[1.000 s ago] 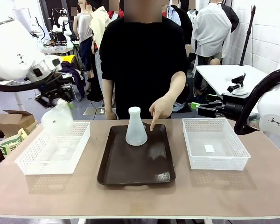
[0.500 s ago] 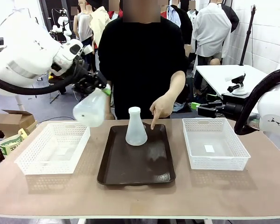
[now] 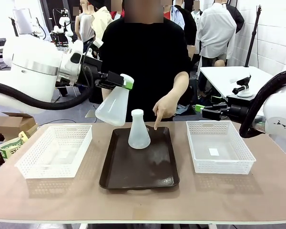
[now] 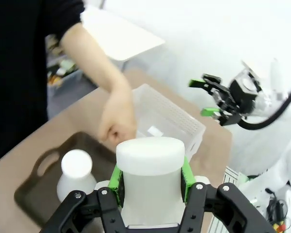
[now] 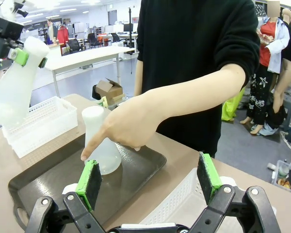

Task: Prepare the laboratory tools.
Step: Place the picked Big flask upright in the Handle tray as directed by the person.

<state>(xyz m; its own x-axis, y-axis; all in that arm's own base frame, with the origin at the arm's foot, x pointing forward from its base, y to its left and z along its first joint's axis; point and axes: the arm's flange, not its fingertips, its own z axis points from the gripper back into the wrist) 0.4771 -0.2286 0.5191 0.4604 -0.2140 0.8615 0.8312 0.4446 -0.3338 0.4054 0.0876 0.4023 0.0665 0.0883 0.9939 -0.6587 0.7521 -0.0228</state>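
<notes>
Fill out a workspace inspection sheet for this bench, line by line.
Surface: tan table; dark brown rectangular tray centre, white mesh plastic baskets left and right.
Job's things: one frosted-white conical flask upright on the tray; second flask held tilted in the air.
Clutter: nothing seen.
Grippers: left gripper shut on the second flask's neck; right gripper open.
Cables: black hose along right arm.
Surroundings: person's hand pointing at tray.

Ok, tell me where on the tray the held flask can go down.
Free: the tray's near half, below the standing flask, and its left strip. Crowded: the far right corner, where the person's hand points. The left gripper holds the second flask above the far left corner.
</notes>
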